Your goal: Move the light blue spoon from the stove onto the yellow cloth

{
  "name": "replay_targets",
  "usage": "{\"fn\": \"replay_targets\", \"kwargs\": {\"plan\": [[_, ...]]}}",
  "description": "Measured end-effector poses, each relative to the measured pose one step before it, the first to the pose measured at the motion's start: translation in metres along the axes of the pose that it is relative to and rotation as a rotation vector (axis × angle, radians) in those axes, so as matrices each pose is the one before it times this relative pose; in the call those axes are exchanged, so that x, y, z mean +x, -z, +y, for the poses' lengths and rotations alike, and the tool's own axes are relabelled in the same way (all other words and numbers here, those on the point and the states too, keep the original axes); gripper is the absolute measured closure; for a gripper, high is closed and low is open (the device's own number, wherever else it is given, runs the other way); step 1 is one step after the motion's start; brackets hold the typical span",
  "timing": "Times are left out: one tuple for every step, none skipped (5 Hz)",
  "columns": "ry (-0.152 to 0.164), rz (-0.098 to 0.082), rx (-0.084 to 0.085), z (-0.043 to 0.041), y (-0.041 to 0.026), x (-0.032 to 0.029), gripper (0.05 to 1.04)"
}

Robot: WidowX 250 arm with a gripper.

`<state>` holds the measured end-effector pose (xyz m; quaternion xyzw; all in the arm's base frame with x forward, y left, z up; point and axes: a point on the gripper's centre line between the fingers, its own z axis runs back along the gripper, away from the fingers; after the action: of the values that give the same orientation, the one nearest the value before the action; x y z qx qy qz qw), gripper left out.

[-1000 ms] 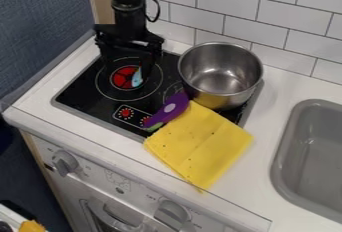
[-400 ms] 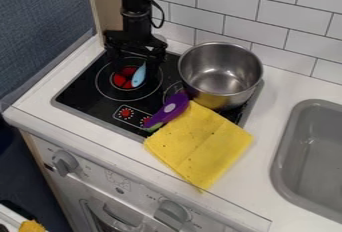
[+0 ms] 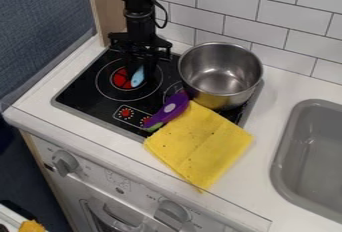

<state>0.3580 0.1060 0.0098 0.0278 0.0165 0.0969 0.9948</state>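
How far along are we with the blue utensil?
The metal pot already sits on the cooktop, the yellow cloth in front. The gripper is at the blue utensil, over the red-centred burner; a grip isn't clear. Probably left: gripping the blue utensil, then lifting it away.

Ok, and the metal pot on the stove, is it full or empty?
Empty, as far as I can see. The metal pot stands mouth up, and its inner wall and bottom show as bare, shiny metal.

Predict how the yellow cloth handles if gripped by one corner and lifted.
The yellow cloth is probably floppy: it lies thin and flat, with creases across it, so expect it to droop. Likely light for its spread. Its upper corner meets the purple toy, so lifting there might nudge that too.
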Motion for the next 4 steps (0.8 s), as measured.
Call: {"fn": "replay_targets", "kwargs": {"plan": [[0.0039,-0.0066,-0.0118,-0.00208,-0.0006,-0.00269,0.757],[-0.0292,-0.0268,-0.0034,0.0069,-0.01617,-0.00545,0.757],[-0.0109,-0.0872,-0.0076,-0.01149,-0.05171,-0.01183,0.757],[0.1175,-0.0522,-0.0407,-0.05129,-0.03021,-0.02255,0.757]]}}
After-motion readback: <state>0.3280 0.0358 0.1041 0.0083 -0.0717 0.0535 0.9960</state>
